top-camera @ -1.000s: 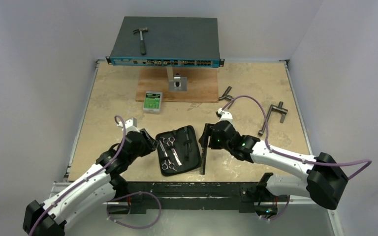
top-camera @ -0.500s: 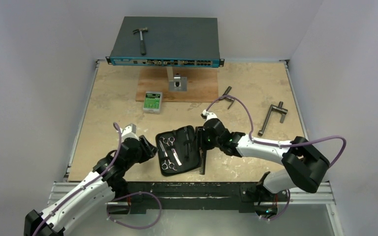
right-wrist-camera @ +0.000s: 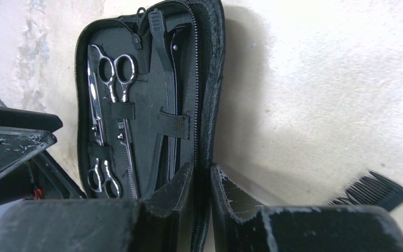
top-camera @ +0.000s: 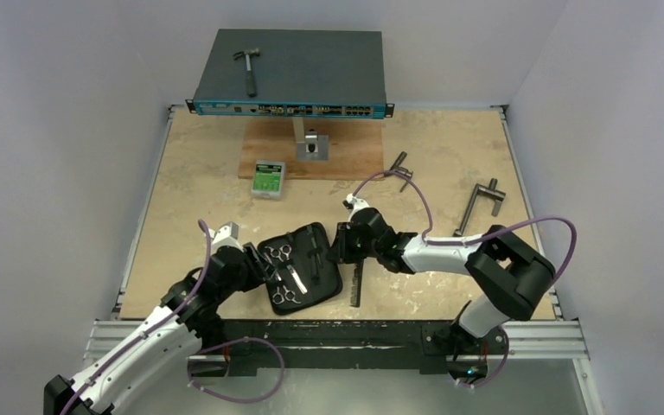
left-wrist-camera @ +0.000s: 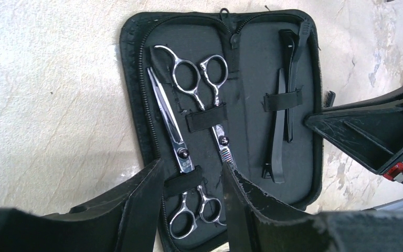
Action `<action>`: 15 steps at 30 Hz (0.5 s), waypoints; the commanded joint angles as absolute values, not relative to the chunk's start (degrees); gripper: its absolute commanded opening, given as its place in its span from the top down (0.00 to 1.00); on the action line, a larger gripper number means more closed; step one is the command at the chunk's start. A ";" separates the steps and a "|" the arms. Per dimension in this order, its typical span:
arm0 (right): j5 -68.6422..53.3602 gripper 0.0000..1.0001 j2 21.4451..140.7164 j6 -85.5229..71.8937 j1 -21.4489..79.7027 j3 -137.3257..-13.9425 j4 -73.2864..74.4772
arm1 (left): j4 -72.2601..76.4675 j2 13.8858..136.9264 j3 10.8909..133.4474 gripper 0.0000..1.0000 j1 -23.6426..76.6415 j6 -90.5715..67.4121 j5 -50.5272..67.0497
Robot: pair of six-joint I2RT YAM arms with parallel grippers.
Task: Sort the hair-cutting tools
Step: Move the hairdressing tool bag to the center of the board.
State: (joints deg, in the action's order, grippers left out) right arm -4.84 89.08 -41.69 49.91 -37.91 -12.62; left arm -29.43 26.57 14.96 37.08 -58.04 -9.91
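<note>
The left gripper's (left-wrist-camera: 191,167) jaws are held partly open and empty above the open zip case (left-wrist-camera: 252,73), seemingly so that the scissors (left-wrist-camera: 166,115) strapped in its left half can be reached. The hair clips (left-wrist-camera: 282,131) are strapped in the right half. Its rim is pinched by the right gripper's (right-wrist-camera: 201,167) narrowed jaws, probably to steady it, and the comb (top-camera: 356,284) is laid on the table (top-camera: 450,147) just beside.

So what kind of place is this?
Probably a robot testing lab: two white-and-black robot arms mounted on a stone-patterned table with plain white walls, and a flat blue-fronted network box carrying a grey-headed hammer.
</note>
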 commanded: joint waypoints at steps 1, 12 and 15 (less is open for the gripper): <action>-7.86 0.87 91.23 -43.82 50.73 -38.66 -20.27 | -32.66 24.26 15.85 0.56 36.76 -58.62 -12.04; -4.01 0.53 88.97 -38.74 50.98 -44.98 -8.93 | -34.70 24.35 17.58 0.56 36.82 -58.28 -14.56; 0.96 0.46 83.42 -37.56 50.98 -44.72 -0.73 | -34.64 24.35 18.06 0.56 36.76 -58.12 -14.96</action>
State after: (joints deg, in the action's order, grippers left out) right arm -5.26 90.74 -40.71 50.70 -42.59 -10.68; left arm -35.09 24.27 15.14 37.08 -58.02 -13.21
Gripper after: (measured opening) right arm 0.508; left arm 0.440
